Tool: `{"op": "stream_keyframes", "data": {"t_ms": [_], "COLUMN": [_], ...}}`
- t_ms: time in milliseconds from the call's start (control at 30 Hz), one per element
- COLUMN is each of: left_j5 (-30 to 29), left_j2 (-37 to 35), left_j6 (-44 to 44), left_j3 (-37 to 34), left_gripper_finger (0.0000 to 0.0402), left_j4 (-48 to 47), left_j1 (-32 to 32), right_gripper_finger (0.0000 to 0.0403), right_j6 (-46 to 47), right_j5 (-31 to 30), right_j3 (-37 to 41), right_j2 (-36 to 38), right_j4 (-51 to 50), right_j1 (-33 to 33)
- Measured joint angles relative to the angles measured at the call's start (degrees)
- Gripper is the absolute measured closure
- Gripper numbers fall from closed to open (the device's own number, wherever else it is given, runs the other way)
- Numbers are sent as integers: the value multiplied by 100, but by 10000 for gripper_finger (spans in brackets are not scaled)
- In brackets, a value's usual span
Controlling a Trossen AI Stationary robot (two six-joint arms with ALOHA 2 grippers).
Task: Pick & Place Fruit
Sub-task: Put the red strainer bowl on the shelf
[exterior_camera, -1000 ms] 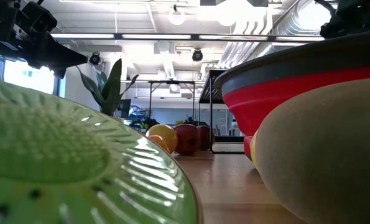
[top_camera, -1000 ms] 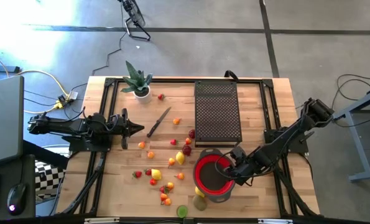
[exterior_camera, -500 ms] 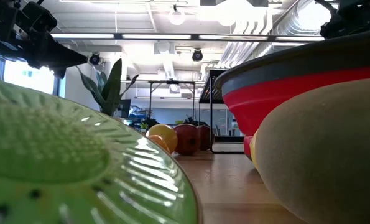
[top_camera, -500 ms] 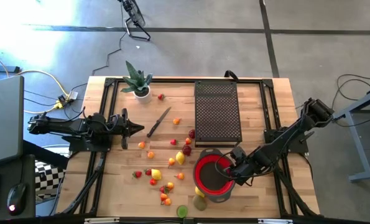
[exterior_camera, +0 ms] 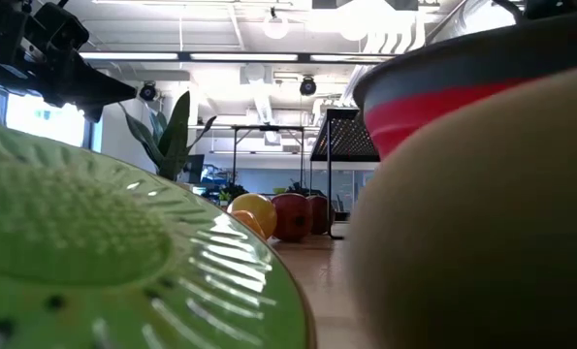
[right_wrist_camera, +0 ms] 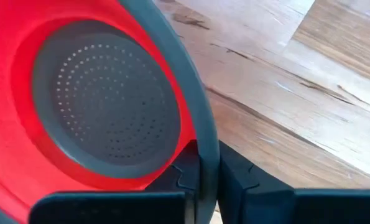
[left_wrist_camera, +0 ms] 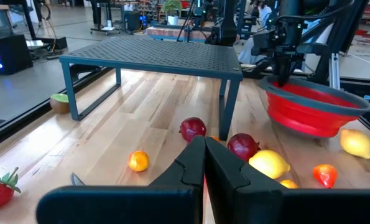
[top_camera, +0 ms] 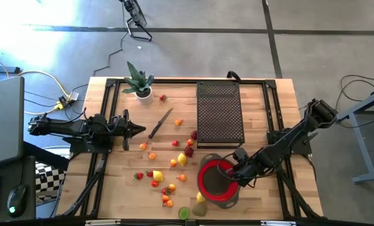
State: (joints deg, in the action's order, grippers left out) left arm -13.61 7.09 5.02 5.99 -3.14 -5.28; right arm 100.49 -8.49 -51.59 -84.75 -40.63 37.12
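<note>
- The right hand (top_camera: 227,169) sits at the red bowl's (top_camera: 207,186) rim on its 2 o'clock side; in the right wrist view its fingers (right_wrist_camera: 233,177) are pinched on the grey rim (right_wrist_camera: 197,124), one inside the bowl, one outside.
- The bowl is on the counter (top_camera: 262,113) toward 5 o'clock — a perforated grey bottom, with nothing in it.
- The fruit (top_camera: 181,159) lies scattered over the counter's middle, mostly at the bowl's 9 to 11 o'clock; a yellow piece (top_camera: 200,198) touches the bowl's 7 o'clock edge.
- The left hand (top_camera: 139,130) waits at the counter's 9 o'clock side, fingers pressed together and holding nothing.
- A knife (top_camera: 161,122) lies just beyond that hand — near it, at 12 o'clock, a potted plant (top_camera: 138,81).
- A dark mesh rack (top_camera: 220,113) stands at the bowl's 12 o'clock.
</note>
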Motion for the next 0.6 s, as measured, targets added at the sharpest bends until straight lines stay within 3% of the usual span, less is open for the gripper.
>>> {"op": "stream_keyframes", "data": {"t_ms": [333, 600], "left_j5": [0, 0], "left_j2": [2, 2], "left_j6": [0, 0], "left_j3": [1, -1], "left_gripper_finger": [396, 396], "left_j4": [-1, -1], "left_j1": [0, 0], "right_gripper_finger": [384, 388], "right_j6": [112, 116], "right_j5": [-173, -975], "right_j3": [0, 4], "right_j2": [25, 476], "right_j4": [149, 77], "right_j1": [2, 1]}}
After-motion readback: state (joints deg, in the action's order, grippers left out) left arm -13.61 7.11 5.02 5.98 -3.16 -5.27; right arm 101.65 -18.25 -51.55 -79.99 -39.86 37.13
